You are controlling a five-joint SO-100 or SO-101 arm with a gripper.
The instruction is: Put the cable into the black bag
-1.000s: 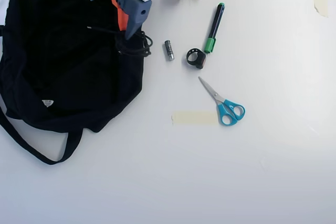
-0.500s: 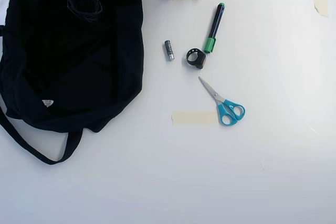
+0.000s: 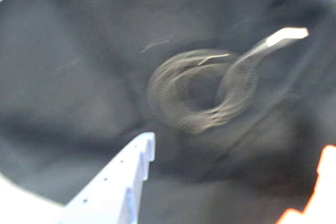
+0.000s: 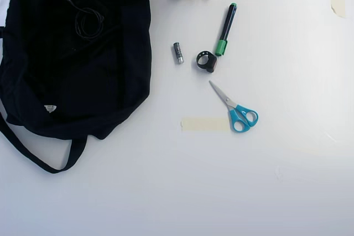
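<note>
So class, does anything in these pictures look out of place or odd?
Nothing stands out. The cable lies coiled on the black bag, free of the tool. The scissors and marker lie undisturbed on the table.

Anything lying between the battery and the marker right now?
Yes: in the overhead view a small black ring sits between the battery and the marker.

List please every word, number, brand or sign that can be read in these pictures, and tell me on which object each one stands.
No text can be read in either view.
The white tag on the black bag: a small dark mark, too small to read.
The marker: no legible print.
The battery: no legible print.
The wrist view: too blurred; the cable shows no marking.
</note>
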